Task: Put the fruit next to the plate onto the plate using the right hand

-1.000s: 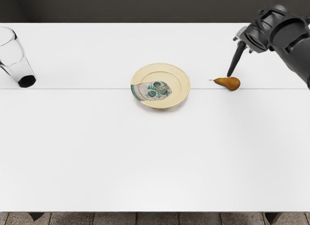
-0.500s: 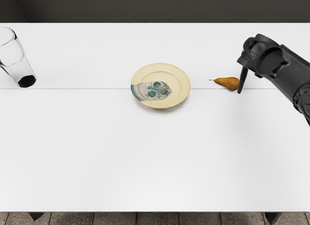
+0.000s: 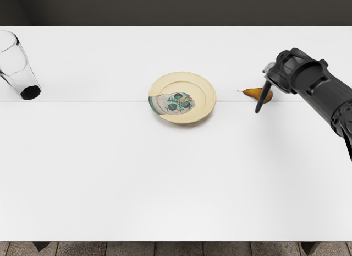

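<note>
You are hovering your right hand (image 3: 288, 74) at the pear (image 3: 252, 92), which is lying on the tabletop (image 3: 165, 173) near the plate (image 3: 209, 94), off its right rim, with the fingers (image 3: 260, 102) released and one reaching down across the fruit, probably to close round it.

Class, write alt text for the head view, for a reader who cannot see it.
A robot's black right hand is at a pear lying on a white table, to the right of a patterned cream plate and apart from it. A clear glass is at the far left.
</note>
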{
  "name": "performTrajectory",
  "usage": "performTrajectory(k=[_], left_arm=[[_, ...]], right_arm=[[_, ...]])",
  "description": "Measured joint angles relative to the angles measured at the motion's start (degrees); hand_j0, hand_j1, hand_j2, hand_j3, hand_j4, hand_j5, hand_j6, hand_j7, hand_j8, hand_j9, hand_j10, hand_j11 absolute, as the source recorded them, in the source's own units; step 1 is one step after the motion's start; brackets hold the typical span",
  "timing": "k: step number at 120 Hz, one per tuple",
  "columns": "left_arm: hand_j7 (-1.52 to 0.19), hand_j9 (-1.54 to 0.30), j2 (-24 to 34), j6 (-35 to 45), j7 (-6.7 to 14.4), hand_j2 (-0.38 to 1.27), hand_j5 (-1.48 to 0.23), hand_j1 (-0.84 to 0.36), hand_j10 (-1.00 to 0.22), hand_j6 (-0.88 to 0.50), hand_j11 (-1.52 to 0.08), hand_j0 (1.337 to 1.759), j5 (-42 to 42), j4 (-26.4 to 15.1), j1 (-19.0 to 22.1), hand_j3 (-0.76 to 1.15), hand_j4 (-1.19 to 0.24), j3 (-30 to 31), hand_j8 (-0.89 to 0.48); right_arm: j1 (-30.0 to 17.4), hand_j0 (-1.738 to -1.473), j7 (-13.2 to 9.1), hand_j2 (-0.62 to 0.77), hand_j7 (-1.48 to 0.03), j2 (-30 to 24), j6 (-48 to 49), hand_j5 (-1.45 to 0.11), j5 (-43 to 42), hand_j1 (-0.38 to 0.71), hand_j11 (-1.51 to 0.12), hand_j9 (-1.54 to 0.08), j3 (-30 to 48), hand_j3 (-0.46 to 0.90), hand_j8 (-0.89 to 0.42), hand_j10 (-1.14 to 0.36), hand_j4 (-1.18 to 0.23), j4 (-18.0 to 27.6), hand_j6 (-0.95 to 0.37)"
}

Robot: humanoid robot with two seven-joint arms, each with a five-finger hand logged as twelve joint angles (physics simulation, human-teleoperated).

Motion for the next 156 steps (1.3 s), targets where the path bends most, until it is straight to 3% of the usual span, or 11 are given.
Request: performTrajectory(k=[14,36,84,119,156], left_arm=[[0.00,0.00,0.00,0.00,0.00,0.00,0.00,0.35,0.00,0.00,0.00,1.658,0.00,0.00,0.00,0.00,0.00,0.00,0.00],[0.00,0.00,0.00,0.00,0.00,0.00,0.00,0.35,0.00,0.00,0.00,1.658,0.00,0.00,-0.01,0.00,0.00,0.00,0.00],[0.00,0.00,0.00,0.00,0.00,0.00,0.00,0.35,0.00,0.00,0.00,1.658,0.00,0.00,-0.05,0.00,0.00,0.00,0.00],[0.00,0.00,0.00,0.01,0.00,0.00,0.00,0.35,0.00,0.00,0.00,1.658,0.00,0.00,0.00,0.00,0.00,0.00,0.00],[0.00,0.00,0.00,0.01,0.00,0.00,0.00,0.35,0.00,0.00,0.00,1.658,0.00,0.00,0.00,0.00,0.00,0.00,0.00]], right_arm=[[-0.14,-1.658,1.61,0.00,-0.04,0.00,-0.11,-0.04,0.24,-0.32,-0.04,-0.04,0.22,0.00,-0.03,-0.03,-0.03,0.02,-0.03],[-1.50,-1.658,3.14,-0.02,-0.15,0.00,-1.10,-0.15,0.28,-0.21,-0.15,-0.15,0.07,0.00,-0.12,-0.12,-0.12,0.08,-0.12],[-0.32,-1.658,2.85,-0.03,-0.22,0.00,-2.25,-0.22,-0.01,-0.15,-0.22,-0.21,-0.33,0.00,-0.17,-0.17,-0.17,-0.04,-0.17],[-0.12,-1.658,-2.81,-0.05,-0.30,0.00,-2.26,-0.30,-0.17,-0.07,-0.30,-0.30,-1.90,0.00,-0.23,-0.23,-0.23,0.79,-0.24],[2.10,-1.658,-3.87,-0.05,-0.32,0.00,-2.16,-0.32,-0.04,-0.05,-0.32,-0.32,-1.58,0.00,-0.25,-0.25,-0.25,3.13,-0.25]])
